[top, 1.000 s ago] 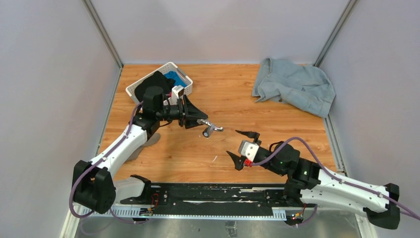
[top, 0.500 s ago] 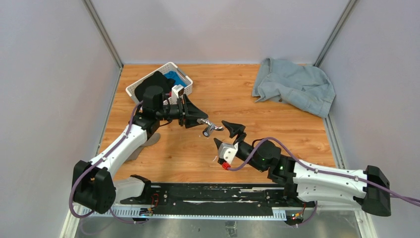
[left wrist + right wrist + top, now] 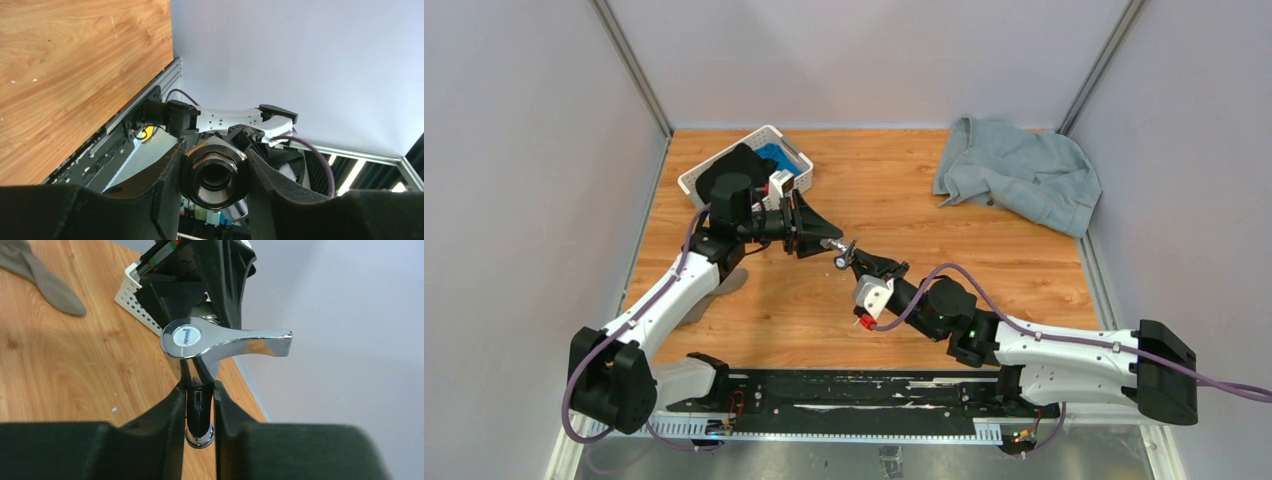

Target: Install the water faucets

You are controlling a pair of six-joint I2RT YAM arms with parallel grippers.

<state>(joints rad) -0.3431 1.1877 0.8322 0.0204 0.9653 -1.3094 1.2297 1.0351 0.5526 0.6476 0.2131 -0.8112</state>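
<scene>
A small chrome water faucet [image 3: 841,258] hangs above the middle of the wooden table, held between both arms. My left gripper [image 3: 828,243] is shut on its grey threaded nut-like end [image 3: 215,172], whose open bore faces the left wrist camera. My right gripper [image 3: 862,263] comes in from the lower right. It is shut on the tap's slim spout [image 3: 200,407], which is pinched between the black fingers [image 3: 170,420]. Above the fingers, the shiny tap head [image 3: 187,337] has a blue-and-white cap, and its lever handle [image 3: 260,340] points right.
A white perforated basket [image 3: 707,170] with blue contents stands at the back left, behind the left arm. A crumpled grey-blue cloth [image 3: 1019,170] lies at the back right. A grey sock-like item [image 3: 47,282] lies on the wood near the basket. Grey walls close in both sides.
My right arm has swung in from the right front toward the faucet, and its jaws have gone from wide open to shut on the spout. The left arm has stayed still.
</scene>
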